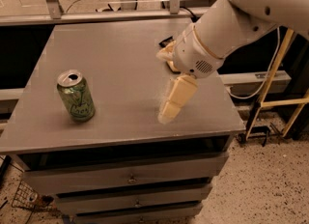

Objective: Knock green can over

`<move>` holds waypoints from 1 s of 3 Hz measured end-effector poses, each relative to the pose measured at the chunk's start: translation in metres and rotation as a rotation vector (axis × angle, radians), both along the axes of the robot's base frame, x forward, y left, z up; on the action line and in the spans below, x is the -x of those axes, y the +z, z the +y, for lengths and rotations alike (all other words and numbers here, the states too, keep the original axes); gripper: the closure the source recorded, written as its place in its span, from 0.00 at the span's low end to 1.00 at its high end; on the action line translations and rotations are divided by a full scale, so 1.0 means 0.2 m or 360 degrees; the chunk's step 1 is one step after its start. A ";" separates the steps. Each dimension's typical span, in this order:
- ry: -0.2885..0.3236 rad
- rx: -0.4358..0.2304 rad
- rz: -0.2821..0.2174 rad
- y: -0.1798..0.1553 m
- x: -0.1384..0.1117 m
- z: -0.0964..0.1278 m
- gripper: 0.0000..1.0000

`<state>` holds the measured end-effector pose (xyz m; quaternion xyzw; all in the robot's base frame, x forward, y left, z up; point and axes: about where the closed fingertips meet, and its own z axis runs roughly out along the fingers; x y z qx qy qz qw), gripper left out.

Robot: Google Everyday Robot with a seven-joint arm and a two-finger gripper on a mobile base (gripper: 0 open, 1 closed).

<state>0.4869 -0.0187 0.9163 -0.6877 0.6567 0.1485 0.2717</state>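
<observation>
Can: Your target, the green can (76, 96), stands upright in the left part of the frame. It sits on the left side of the worktop, nearer the front edge than the back. You can see pale swirls on its green side and a silver top with the opening facing up.
Gap: The can stands well apart from the claw, with bare grey surface between them.
Worktop: The grey worktop (120, 49) fills the middle of the frame. Below its front edge you see a stack of grey drawers (130, 179) with small knobs.
Claw: The claw (175, 98) hangs just right of the frame's centre, over the right half of the worktop. Its cream-coloured end slants down and to the left. You cannot tell whether it is open or closed, nor whether its tip touches the surface.
Arm: The thick white arm (227, 25) reaches in from the upper right corner and covers the far right part of the worktop.
Beside the arm: A small dark object (166, 40) peeks out at the arm's left edge, lying on the worktop.
Surroundings: A metal rail (96, 18) runs along the back, yellow bars (270, 103) stand at the right, a speckled floor (270, 184) shows lower right, and a wire basket (29, 199) sits lower left.
</observation>
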 end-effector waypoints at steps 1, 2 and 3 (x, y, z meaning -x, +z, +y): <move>0.0015 -0.0059 0.0006 -0.03 -0.08 0.08 0.00; 0.0072 -0.0133 0.0007 -0.07 -0.17 0.22 0.00; 0.0093 -0.0218 0.0006 -0.11 -0.22 0.34 0.00</move>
